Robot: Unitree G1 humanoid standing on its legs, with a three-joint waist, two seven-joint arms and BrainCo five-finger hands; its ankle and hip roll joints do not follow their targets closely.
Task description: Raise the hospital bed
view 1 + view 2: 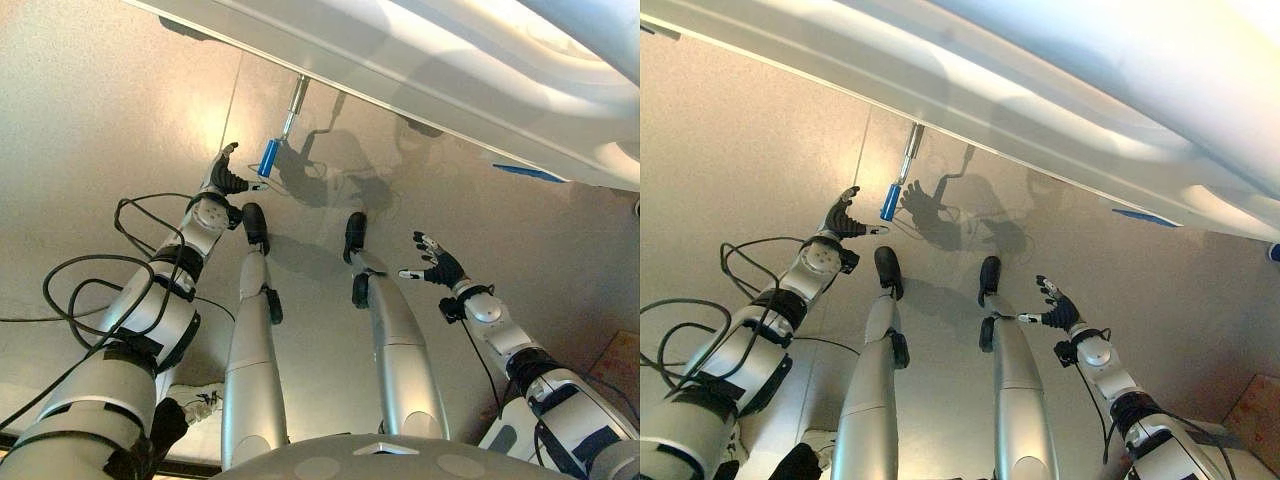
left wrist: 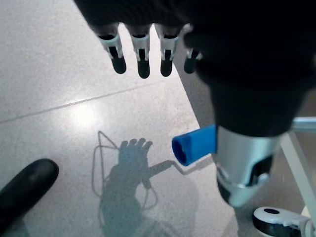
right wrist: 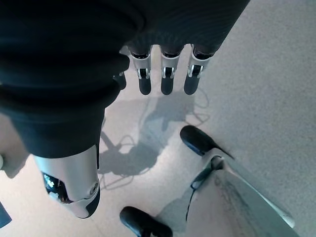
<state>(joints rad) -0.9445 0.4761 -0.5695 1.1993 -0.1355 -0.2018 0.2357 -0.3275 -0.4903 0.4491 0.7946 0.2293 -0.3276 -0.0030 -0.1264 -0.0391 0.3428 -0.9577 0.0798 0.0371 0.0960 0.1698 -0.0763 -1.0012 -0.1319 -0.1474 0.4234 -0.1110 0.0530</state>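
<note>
Both hands hang open, the left hand (image 1: 228,176) just beside the bed's blue crank handle (image 1: 268,157).

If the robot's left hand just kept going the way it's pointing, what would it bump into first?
Probably the blue crank handle hanging under the bed frame. The left hand, fingers relaxed, sits just beside it; depth is hard to judge, so it might slip past.

Hospital room: bed frame (image 1: 420,80), crank handle (image 1: 268,157)
</note>
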